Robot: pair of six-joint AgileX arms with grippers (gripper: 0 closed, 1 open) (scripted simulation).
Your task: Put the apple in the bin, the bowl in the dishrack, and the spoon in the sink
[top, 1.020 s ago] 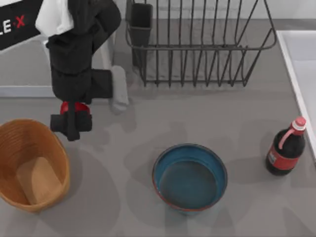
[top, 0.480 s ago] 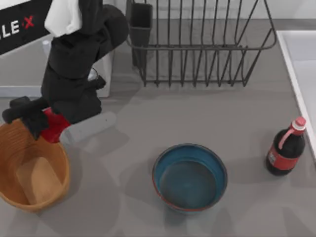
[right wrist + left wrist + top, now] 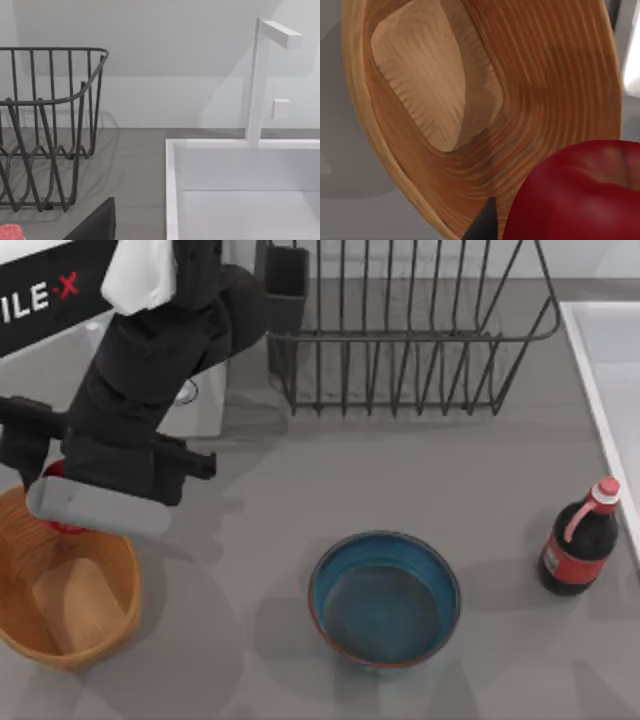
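We hold the apple (image 3: pixel 580 192) in our left gripper (image 3: pixel 50 505), fingers closed on it, above the back rim of the bin (image 3: pixel 120 610). From above, only a sliver of red peeks out under the arm at the bin's twelve o'clock edge; in the left wrist view the apple hangs over the bin's ribbed wall, its pale floor below. The bin sits at the table's eight o'clock, near the left edge.

The bowl (image 3: pixel 385 598) stands upright on the table at about six o'clock, well apart from the bin. The dishrack (image 3: pixel 405 335) lies at twelve o'clock, with its dark utensil cup (image 3: pixel 285 285) at its left corner. The sink (image 3: pixel 610 390) runs along the right edge at three o'clock; the right wrist view shows its raised rim and a white faucet (image 3: pixel 260 75) rising behind it.

A dark bottle (image 3: pixel 582 540) with a red cap stands at four o'clock, just beside the sink. A white appliance (image 3: pixel 200 400) sits behind our left arm at ten o'clock.

We cannot tell whether the right gripper's fingers are open or closed.
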